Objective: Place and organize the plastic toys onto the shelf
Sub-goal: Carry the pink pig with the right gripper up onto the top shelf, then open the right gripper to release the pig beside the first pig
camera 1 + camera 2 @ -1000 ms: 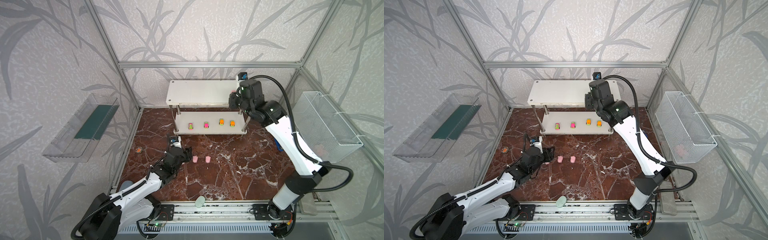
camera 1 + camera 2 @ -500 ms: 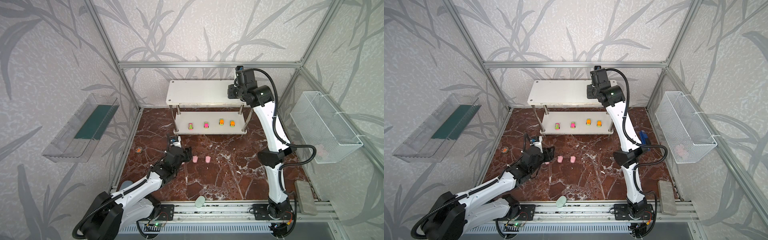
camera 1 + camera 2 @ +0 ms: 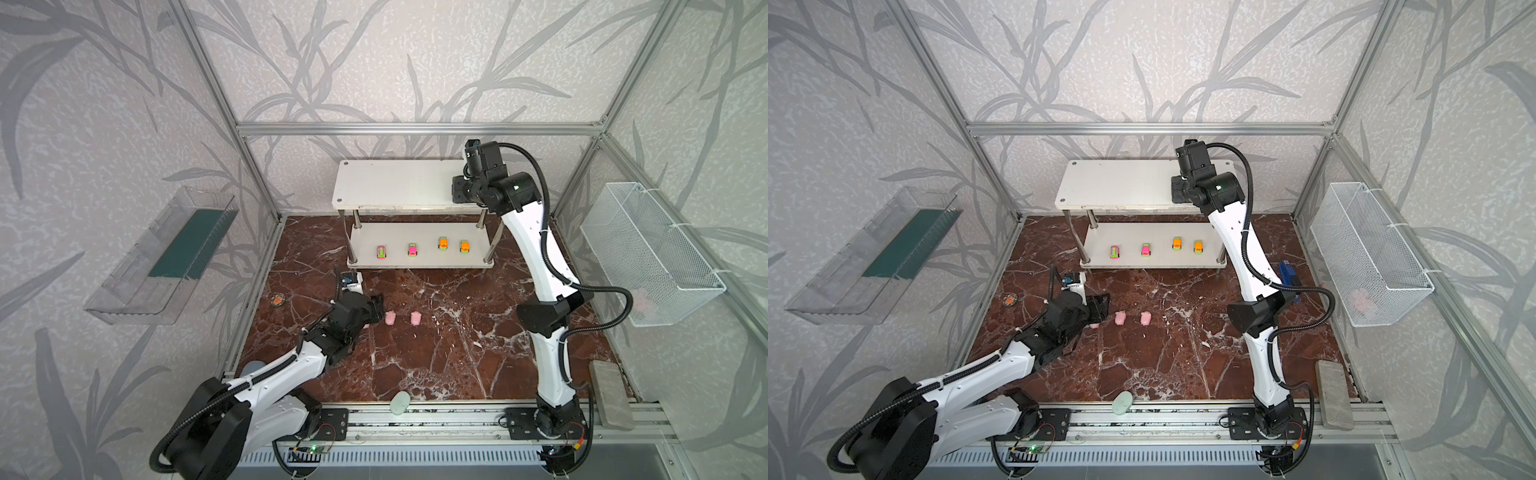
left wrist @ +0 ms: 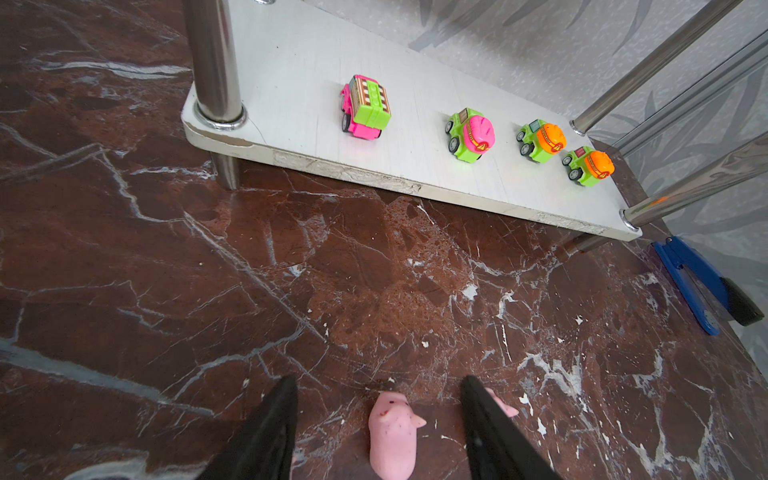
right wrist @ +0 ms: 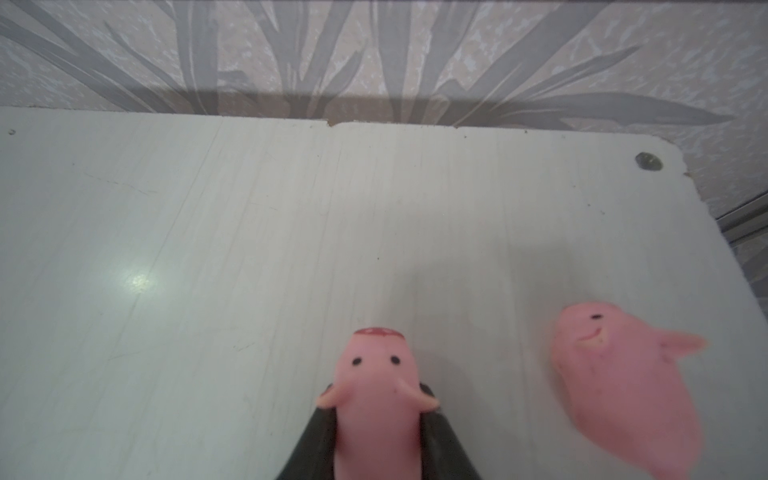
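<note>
The white shelf point(image 3: 395, 183) stands at the back. Several toy cars point(image 3: 412, 249) sit in a row on its lower board point(image 3: 419, 261). My right gripper point(image 5: 378, 390) is over the right end of the top board point(image 5: 249, 232), shut on a pink pig point(image 5: 376, 374). A second pig point(image 5: 623, 386) lies beside it on that board. On the floor, my left gripper point(image 4: 379, 380) is open. One pig point(image 4: 392, 436) lies between its fingers untouched, and another pig point(image 4: 505, 409) shows behind a finger. Both top views show floor pigs point(image 3: 390, 318) next to the left gripper point(image 3: 377, 307).
A wire basket point(image 3: 652, 257) hangs on the right wall with something pink inside. A clear tray point(image 3: 166, 257) hangs on the left wall. A blue stapler-like object point(image 3: 1289, 276) lies behind the right arm. A mint oval point(image 3: 400, 402) and a grey block point(image 3: 611, 392) sit at the front rail.
The right arm's elbow has swung inward, while its gripper stayed at the top board's right end. The left arm and floor pigs have not moved.
</note>
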